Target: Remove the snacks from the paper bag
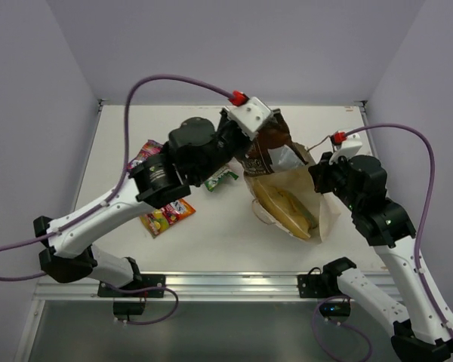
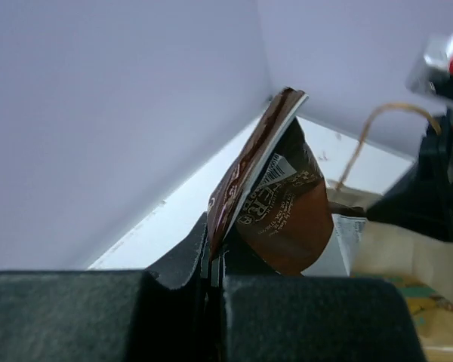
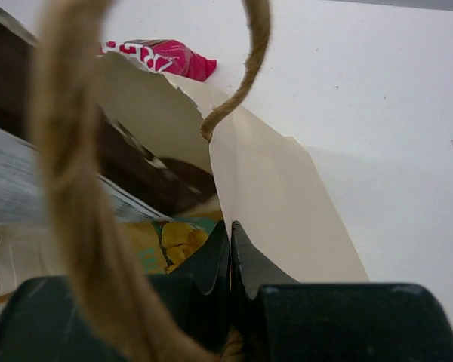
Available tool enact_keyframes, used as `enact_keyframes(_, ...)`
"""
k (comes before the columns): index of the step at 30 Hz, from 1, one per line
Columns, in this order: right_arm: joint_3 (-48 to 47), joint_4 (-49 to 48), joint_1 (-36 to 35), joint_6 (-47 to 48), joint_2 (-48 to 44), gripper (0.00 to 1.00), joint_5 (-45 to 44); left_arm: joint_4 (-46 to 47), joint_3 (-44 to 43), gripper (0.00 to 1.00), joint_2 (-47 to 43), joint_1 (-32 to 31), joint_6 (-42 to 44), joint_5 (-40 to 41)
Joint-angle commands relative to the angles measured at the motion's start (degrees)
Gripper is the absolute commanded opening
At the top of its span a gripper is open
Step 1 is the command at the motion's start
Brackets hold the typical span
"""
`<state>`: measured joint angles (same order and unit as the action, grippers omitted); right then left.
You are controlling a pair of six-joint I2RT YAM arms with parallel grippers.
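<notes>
The left gripper [image 2: 213, 264] was clamped on an edge of a brown pouch [image 1: 273, 145], holding it at the mouth of the paper bag [image 1: 328, 213], which stood on the table [image 1: 211, 245]. The right gripper [image 3: 230, 256] pinched the bag's rim beside a cord handle [image 3: 68, 188]. A yellow packet [image 1: 287, 207] showed inside the bag, while green [image 1: 221, 178], orange [image 1: 168, 215] and red [image 1: 145, 153] packets lay to the bag's left.
</notes>
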<state>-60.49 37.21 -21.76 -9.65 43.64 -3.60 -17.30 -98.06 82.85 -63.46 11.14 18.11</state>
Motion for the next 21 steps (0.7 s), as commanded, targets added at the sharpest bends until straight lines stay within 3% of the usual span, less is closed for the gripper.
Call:
enact_keyframes(1,0.28,-0.39,-0.21,-0.54,0.92,0.0,-1.77,4.12,-5.82,0.0,-4.88,0.18,0.64,11.57)
enact_keyframes(6,0.37,-0.3,-0.21,-0.63,1.01,0.0,-1.59,4.47,-9.07,0.0,-7.7,2.72,4.32,27.12)
enact_keyframes(9,0.2,-0.21,-0.21,-0.63,1.1,0.0,-1.15,4.99,-9.25,0.0,-8.84,7.1,6.88,30.66)
enact_keyframes(17,0.37,-0.3,-0.13,-0.55,0.75,0.0,0.34,0.77,-8.99,0.0,-5.16,17.92,5.39,30.06)
enact_keyframes(21,0.28,-0.21,-0.3,-0.28,0.49,0.0,2.1,-1.33,-9.86,0.0,1.59,28.81,-0.05,19.1)
